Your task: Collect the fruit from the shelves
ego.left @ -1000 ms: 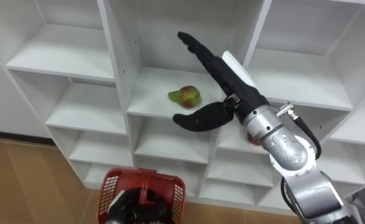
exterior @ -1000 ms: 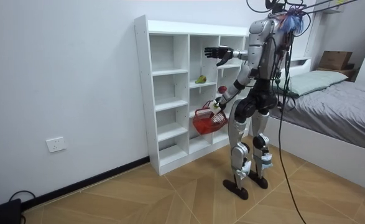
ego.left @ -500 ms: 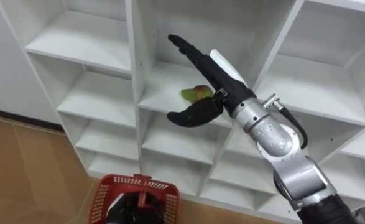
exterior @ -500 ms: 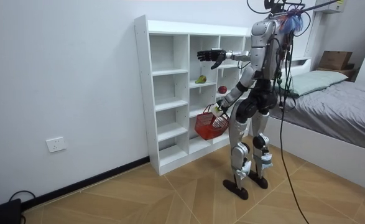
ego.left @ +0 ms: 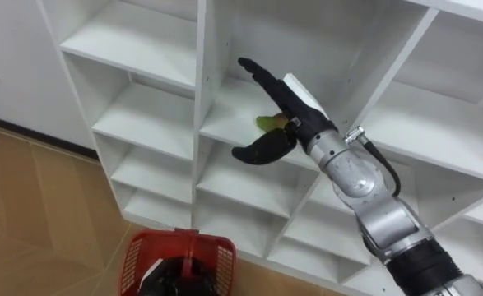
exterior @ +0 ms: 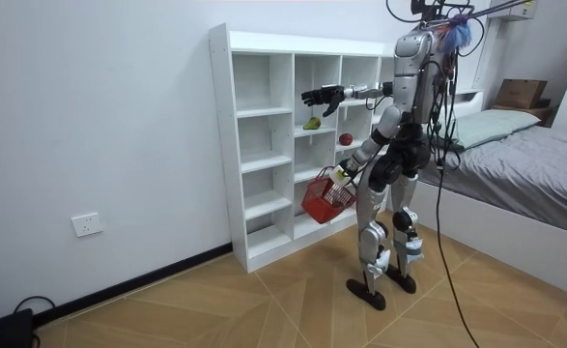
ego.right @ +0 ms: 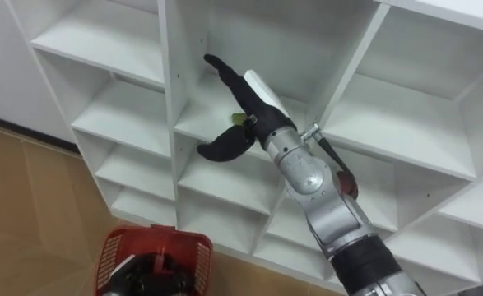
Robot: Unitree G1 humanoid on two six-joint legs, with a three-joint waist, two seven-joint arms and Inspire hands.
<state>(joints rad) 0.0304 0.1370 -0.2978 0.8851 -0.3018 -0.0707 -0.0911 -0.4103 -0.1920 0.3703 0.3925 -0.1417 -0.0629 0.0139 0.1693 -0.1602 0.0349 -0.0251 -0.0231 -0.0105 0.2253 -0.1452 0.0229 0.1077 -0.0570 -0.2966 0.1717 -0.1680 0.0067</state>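
Down at the bottom edge, the left hand [ego.left: 165,282] has its dark fingers wrapped around the handle of the red basket [ego.left: 146,251], which hangs low in front of the robot above the wooden floor [ego.left: 35,205]. Up from there, the right arm is stretched out toward the white shelf unit [ego.left: 142,123], and the right hand [ego.left: 284,103] is spread wide, fingers straight and thumb swung out below them, gripping nothing. Just behind those fingers sits the pear [ego.left: 267,123], green with a blush, lying on a shelf in the middle column and half covered by the hand. From the room view the hand hangs above the pear and in front of it, not on it. One column over toward the room view's right, a little lower, a red apple [exterior: 346,139] rests on its own shelf. The robot stands upright facing the shelves, a bed [exterior: 524,155] behind it.
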